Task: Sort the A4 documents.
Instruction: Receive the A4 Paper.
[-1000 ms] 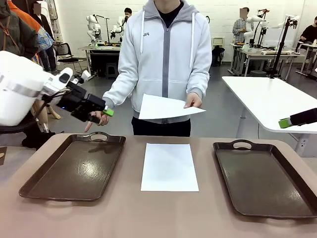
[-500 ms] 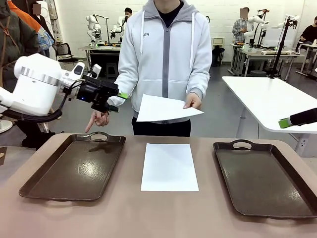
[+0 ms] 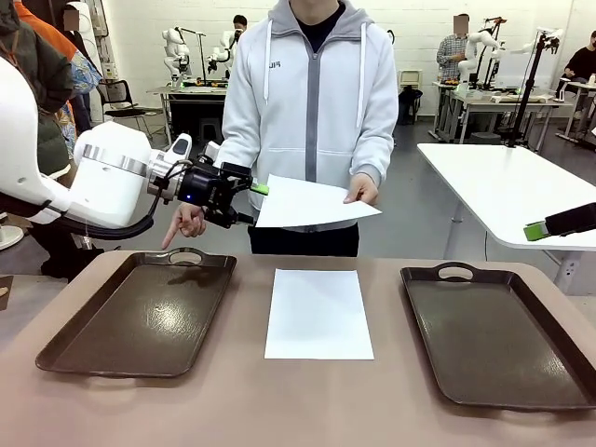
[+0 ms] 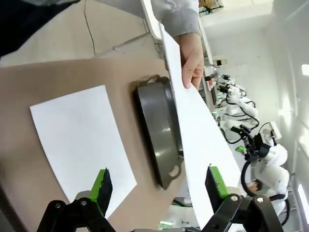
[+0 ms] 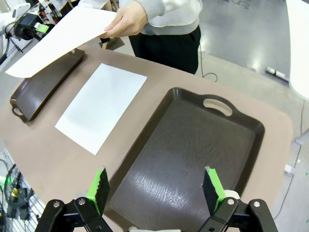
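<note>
Left tool (image 3: 250, 197) is up off the worktop (image 3: 233, 410), reaching in from the left w/ jaws spread wide, nothing pinched. In the left wrist view its two green pads (image 4: 102, 186) stand well apart, and the edge of the held A4 sheet (image 3: 317, 200) runs just beside one pad; can't tell if it touches.

Person at the far side holds that sheet in one hand (image 3: 363, 191) by its right edge, roughly level, in the air over the far-ctr edge of the worktop. The sheet's left edge is right at the left tool's tips. The other hand (image 3: 186, 223) points an index finger down at the far rim of the left tray (image 3: 140, 317).

A second A4 sheet (image 3: 318, 312) lies flat at ctr of the worktop, btwn the two dark brown trays, touching neither.

Right tool (image 5: 157, 187) also has its jaws spread and grips nothing. It hangs raised on the right w/ the right tray (image 5: 193, 145) below it. In the front view its green tip pokes in at the right edge, well apart from both sheets.
</note>
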Motion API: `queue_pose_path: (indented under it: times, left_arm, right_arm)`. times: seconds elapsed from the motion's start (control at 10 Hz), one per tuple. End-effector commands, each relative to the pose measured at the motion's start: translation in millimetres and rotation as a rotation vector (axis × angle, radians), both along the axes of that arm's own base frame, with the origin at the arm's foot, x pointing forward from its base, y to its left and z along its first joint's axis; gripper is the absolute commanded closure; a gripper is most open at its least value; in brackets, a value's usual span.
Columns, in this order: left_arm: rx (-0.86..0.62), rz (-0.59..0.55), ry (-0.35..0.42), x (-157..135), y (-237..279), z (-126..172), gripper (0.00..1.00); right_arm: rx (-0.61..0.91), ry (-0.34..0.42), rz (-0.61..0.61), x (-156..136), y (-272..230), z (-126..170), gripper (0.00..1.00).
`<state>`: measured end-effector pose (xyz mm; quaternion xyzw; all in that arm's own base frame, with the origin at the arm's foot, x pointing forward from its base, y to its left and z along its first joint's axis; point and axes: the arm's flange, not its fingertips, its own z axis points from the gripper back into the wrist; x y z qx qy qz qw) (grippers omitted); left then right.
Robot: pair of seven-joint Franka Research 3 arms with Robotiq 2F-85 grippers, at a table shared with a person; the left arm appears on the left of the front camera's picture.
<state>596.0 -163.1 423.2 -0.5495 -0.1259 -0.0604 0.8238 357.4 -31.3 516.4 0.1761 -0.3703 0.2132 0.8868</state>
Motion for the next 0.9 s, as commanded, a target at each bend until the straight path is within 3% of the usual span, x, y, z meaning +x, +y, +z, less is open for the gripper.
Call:
queue_pose_path:
  times: [0.0, 0.8]
  left_arm:
    - [-0.102, 0.02, 0.063, 6.1, -0.3, 2.7, 0.0]
    - [-0.22, -0.01, 0.158, -0.7, -25.3, -11.1, 0.0]
  right_arm:
    - [0.014, 0.003, 0.006, 1.3, -0.4, -2.4, 0.0]
    - [0.014, 0.003, 0.006, 1.3, -0.4, -2.4, 0.0]
